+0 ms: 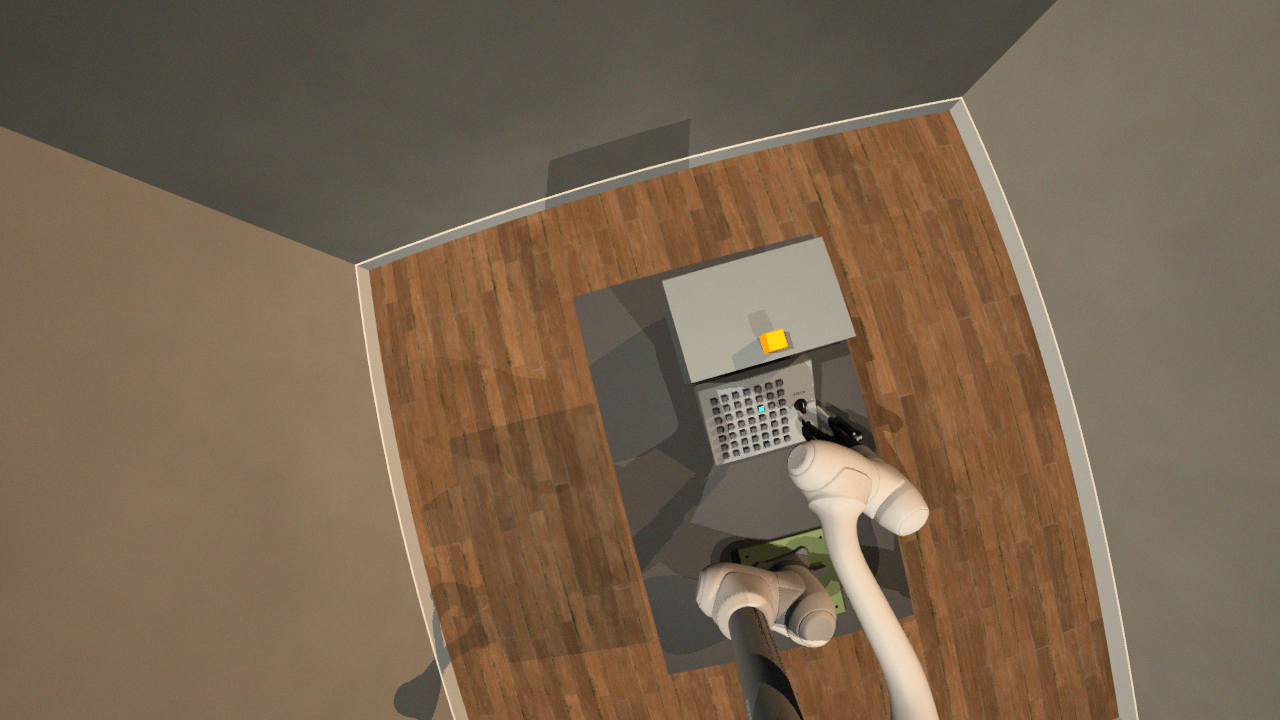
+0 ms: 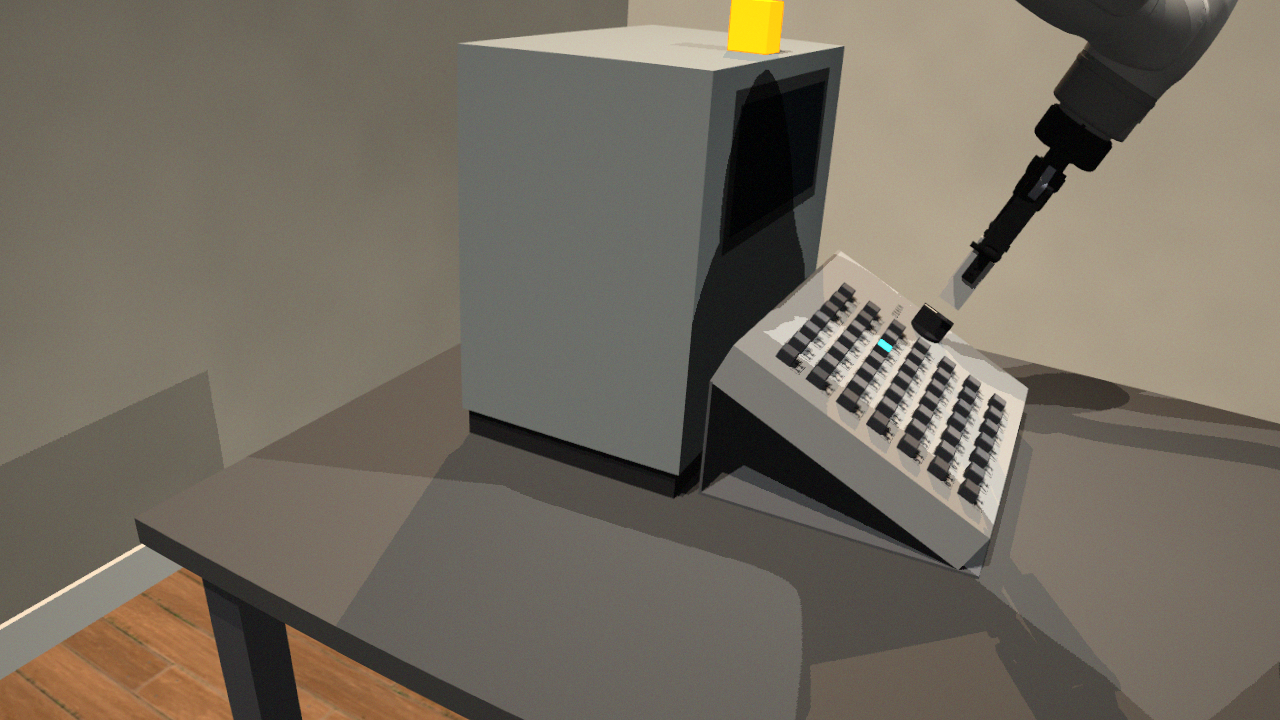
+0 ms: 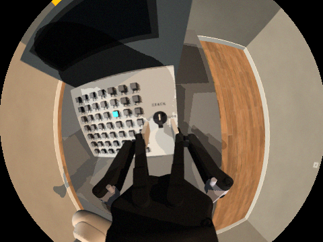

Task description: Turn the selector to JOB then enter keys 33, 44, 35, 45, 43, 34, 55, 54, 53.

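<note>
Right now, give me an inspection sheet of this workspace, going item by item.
Surface: dark grey table carrying the machine.
Job's things: sloped keypad beside the grey cabinet; one key lit cyan; black selector knob untouched.
Clutter: yellow block on top of the cabinet.
End effector: part open, holding nothing, poised above the selector knob with a fingertip on each side.
Cables: nothing seen.
Surroundings: wooden floor, plain walls.

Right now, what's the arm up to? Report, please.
Tool part open, holding nothing, poised over selector knob, not touching. One key lit cyan. Nothing blocking.
</note>
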`<state>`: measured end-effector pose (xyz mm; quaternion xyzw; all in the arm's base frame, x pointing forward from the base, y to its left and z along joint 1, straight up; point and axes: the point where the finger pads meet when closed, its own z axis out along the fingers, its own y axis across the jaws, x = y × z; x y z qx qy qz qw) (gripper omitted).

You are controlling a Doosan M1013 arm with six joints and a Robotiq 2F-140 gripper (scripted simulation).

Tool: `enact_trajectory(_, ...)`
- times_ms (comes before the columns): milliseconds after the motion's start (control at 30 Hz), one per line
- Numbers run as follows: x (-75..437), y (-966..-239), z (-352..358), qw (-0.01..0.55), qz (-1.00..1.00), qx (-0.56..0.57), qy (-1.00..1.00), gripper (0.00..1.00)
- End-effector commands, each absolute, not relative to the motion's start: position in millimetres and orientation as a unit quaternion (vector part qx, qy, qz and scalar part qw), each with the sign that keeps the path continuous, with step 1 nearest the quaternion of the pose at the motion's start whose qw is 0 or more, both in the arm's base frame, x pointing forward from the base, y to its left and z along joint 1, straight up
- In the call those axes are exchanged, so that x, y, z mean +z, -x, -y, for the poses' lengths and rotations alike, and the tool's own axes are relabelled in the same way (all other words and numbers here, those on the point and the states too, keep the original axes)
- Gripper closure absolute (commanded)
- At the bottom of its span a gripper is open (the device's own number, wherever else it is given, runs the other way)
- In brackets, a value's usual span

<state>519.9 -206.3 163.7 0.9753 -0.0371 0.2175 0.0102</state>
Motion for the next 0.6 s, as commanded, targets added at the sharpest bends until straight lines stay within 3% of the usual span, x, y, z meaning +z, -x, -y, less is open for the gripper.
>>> enact_trajectory(0, 158.2, -521.6, 206.5, 0.011, 0.037, 0.217, -0.975, 0.67)
enact_trajectory(567, 144.5, -528.0, 207.1, 0.011, 0.037, 0.217, -0.975, 0.67)
